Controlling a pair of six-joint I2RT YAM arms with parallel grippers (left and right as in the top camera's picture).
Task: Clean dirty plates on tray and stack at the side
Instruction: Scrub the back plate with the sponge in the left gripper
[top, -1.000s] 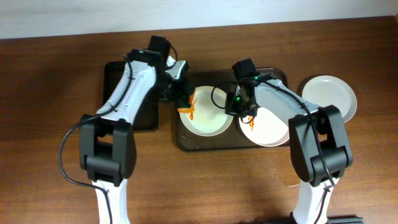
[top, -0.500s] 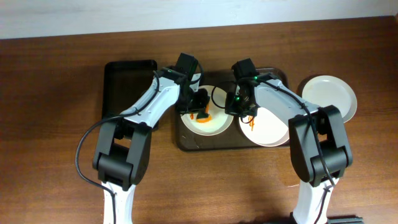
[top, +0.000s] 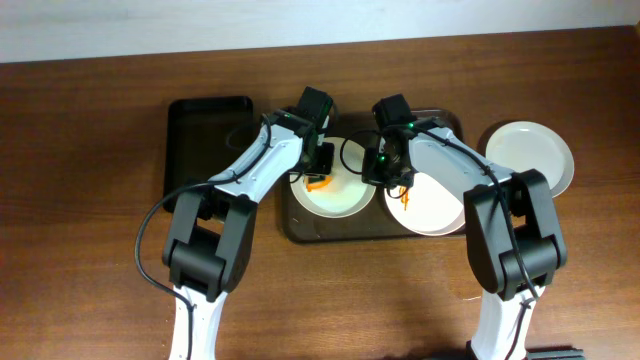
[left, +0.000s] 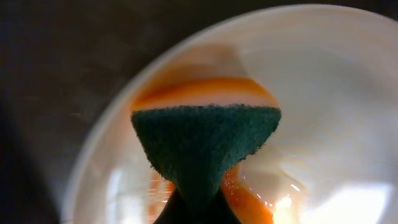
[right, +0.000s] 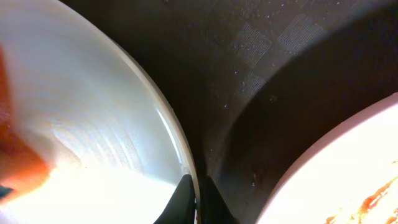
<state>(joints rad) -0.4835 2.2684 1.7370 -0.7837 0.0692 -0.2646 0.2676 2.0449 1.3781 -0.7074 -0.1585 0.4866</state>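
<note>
Two plates lie on the dark brown tray (top: 340, 234). Orange sauce (left: 205, 90) smears the left plate (top: 338, 200). My left gripper (top: 319, 170) is shut on a green sponge (left: 205, 143), and the sponge presses on that plate (left: 329, 81) at the sauce. At the same plate's right edge, my right gripper (top: 386, 174) is shut on the rim (right: 186, 162). The right plate (top: 432, 206) carries thin orange streaks, and its edge (right: 348, 168) shows in the right wrist view. A third plate (top: 530, 155), plain white, sits on the table to the right of the tray.
A smaller black tray (top: 205, 140) lies on the wooden table left of the brown tray. Both arms reach in from the front edge and meet over the left plate. The table's back edge meets a pale wall.
My left arm came down from above the left plate's left rim, carrying the sponge onto the sauce. The right arm has not moved.
</note>
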